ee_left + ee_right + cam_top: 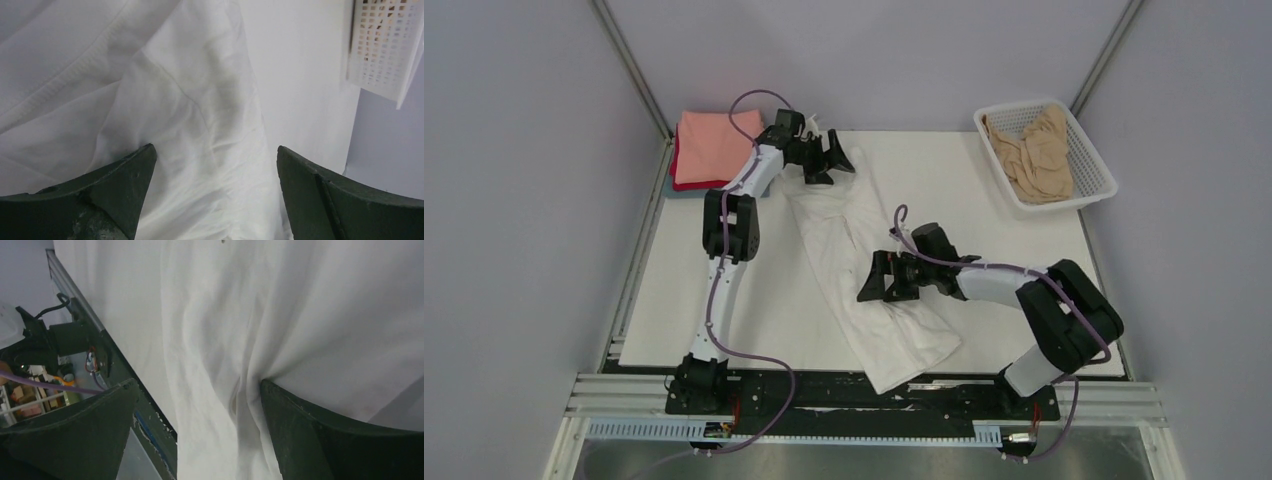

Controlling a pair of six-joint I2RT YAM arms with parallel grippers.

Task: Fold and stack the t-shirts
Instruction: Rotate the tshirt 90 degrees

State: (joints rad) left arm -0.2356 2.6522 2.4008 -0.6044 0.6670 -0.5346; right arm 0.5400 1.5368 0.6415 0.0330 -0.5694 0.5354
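Open table (984, 190) lies between the white t-shirt (864, 300), spread diagonally from far centre to near edge, and the basket (1092, 160) at far right. A narrower strip left of the shirt is bounded by the left arm (724, 250). The folded stack (712, 145) blocks the far-left corner; the right arm (1054, 315) fills the near right.

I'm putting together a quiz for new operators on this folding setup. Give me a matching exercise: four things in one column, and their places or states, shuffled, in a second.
Things:
1. white t-shirt
2. tan t-shirt
3. salmon-pink t-shirt
4. basket

Places or states:
A. folded, at the far left corner
B. standing at the far right corner
C. crumpled inside the basket
D. spread out diagonally in the middle

Pairs: 1-D, 2-C, 3-A, 4-B
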